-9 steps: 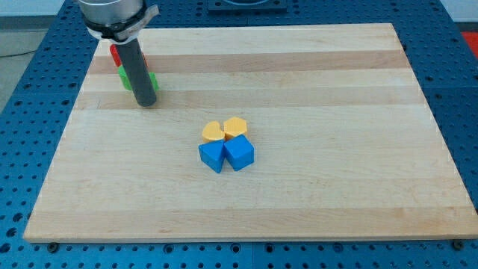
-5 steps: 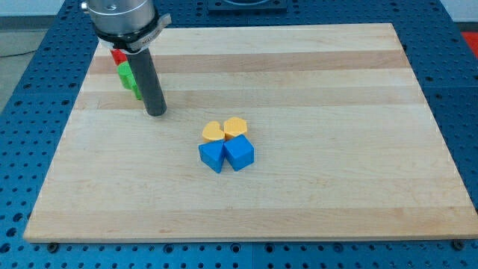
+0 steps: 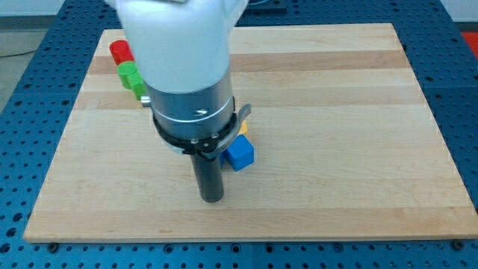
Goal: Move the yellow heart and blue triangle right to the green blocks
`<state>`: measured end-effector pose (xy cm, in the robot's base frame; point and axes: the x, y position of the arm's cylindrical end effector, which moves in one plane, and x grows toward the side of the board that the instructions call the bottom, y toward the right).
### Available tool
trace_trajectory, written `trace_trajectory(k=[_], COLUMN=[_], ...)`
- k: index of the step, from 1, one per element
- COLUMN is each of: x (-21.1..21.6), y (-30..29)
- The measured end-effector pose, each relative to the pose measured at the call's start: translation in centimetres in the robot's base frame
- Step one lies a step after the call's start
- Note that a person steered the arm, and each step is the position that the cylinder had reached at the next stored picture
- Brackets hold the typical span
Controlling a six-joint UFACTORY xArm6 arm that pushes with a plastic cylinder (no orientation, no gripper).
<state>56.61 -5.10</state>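
The worry from here was a blind shove: the arm's bulky housing hid most of the central cluster, so the yellow heart could not be seen at all, and a push begun from a poorly judged side might have split the pair or sent the wrong block sliding. My tip point(image 3: 212, 199) stood on the wooden board point(image 3: 336, 112), just below and to the view's left of the one blue block point(image 3: 240, 154) that showed, apparently apart from it; whether that was the triangle I could not tell. There was no pincer to speak of, only the plain dark rod, so nothing was clasped. The green blocks point(image 3: 133, 79) sat near the view's top left beside a red block point(image 3: 120, 51), well apart from the cluster. The blocks looked smooth and matte, the board pale, striped, fine-grained.
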Motion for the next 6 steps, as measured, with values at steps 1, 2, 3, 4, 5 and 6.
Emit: trace_trajectory(k=[1, 2, 3, 4, 5, 6], x=[-1.8, -4.1, -6.5, -8.9, -11.7, -14.0], y=[0.0, 0.0, 0.0, 0.0, 0.0, -0.2])
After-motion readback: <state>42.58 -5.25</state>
